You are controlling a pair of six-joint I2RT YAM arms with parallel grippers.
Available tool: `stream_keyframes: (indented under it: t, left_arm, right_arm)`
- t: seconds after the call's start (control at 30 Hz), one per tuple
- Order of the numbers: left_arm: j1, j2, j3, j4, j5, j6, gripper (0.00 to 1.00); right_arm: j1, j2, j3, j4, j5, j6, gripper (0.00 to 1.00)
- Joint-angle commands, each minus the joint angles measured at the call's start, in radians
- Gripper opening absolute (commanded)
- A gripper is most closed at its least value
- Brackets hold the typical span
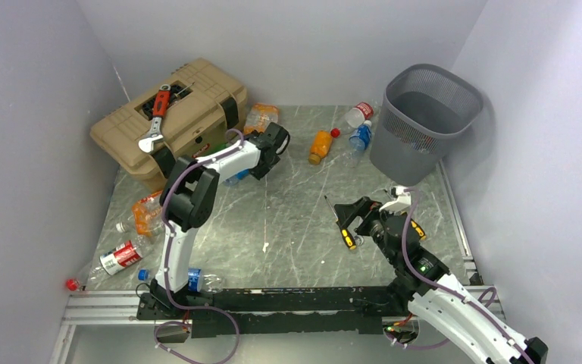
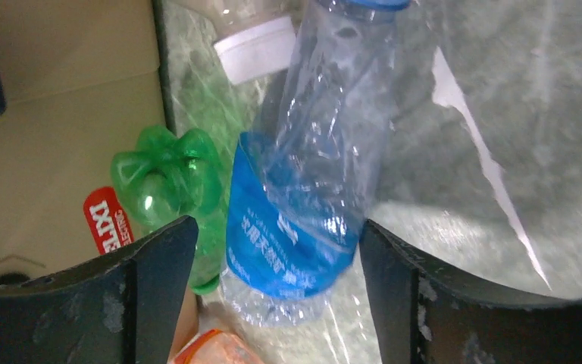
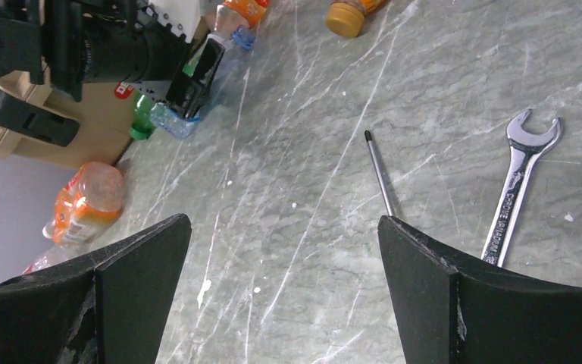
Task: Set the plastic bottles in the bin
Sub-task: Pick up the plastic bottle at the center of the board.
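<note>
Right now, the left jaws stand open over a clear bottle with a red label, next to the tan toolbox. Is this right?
Not quite: the label is blue, not red. The left wrist view shows the left jaws open over a clear bottle with a blue label, next to the tan toolbox.

Wrench (image 1: 157,115) on toolbox (image 1: 197,80) far left; bin (image 1: 405,155) far right; bottles (image 1: 320,146) between.

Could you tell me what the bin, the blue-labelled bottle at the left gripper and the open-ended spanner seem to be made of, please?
The bin: matt grey mesh with see-through holes all over; plastic or coated metal, I cannot tell which. The blue-labelled bottle: thin clear plastic, glossy, creased and dented. The open-ended spanner: bright polished metal, probably steel, judging by its mirror-like shine and stamped lettering.
</note>
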State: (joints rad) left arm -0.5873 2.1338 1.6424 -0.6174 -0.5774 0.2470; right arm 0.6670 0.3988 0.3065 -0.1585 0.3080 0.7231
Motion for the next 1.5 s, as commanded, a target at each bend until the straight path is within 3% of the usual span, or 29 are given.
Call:
stream_keyframes:
  t: [0.0, 0.2, 0.5, 0.67, 0.87, 0.97, 1.07, 1.23, 1.47]
  left_arm:
    - [0.013, 0.065, 0.027, 0.069, -0.042, 0.058, 0.8]
    - [0.034, 0.087, 0.034, 0.101, -0.043, 0.066, 0.67]
    - [0.023, 0.068, 0.003, 0.102, -0.032, 0.037, 0.26]
    - [-0.014, -0.052, -0.068, 0.146, -0.07, 0.024, 0.17]
    - [-0.05, -0.323, -0.133, 0.112, -0.032, -0.055, 0.08]
    - [-0.051, -0.488, -0.169, 0.069, 0.117, -0.095, 0.05]
    - [-0.048, -0.679, -0.259, 0.083, 0.374, -0.101, 0.04]
    - [-0.016, -0.988, -0.518, 0.299, 0.829, -0.229, 0.0]
    - [0.006, -1.19, -0.769, 0.574, 1.29, -0.477, 0.0]
  right_arm:
    - [-0.001, -0.004, -0.005, 0.007, 0.012, -0.005, 0.99]
    - [-0.001, -0.013, -0.012, 0.014, 0.005, -0.004, 0.98]
    - [-0.001, 0.04, 0.013, 0.023, -0.01, -0.014, 0.98]
    - [-0.001, 0.045, 0.044, 0.01, 0.011, -0.017, 0.99]
    - [-0.003, 0.11, 0.164, -0.039, 0.075, -0.016, 1.0]
    - [-0.004, 0.143, 0.232, -0.034, 0.028, -0.037, 1.0]
    - [-0.004, 0.129, 0.253, 0.057, -0.131, -0.122, 1.0]
    - [-0.003, 0.072, 0.275, 0.206, -0.315, -0.185, 1.0]
    - [-0.003, 0.153, 0.397, 0.262, -0.501, -0.228, 0.99]
